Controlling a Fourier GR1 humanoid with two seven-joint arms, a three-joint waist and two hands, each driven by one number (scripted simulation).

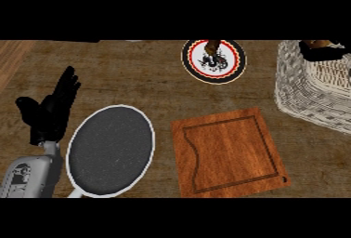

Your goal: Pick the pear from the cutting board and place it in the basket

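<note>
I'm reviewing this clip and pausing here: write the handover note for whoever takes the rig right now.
Left hand: open, fingers up, resting at the view's left beside the dark pan.
Right hand: over the basket at the top right; its fingers cannot be made out.
Cutting board: bare, no pear on it.
Pear: partly visible, in the right hand.
Done: pear off the board.
Left: confirm the pear lands in the basket, then withdraw.
</note>
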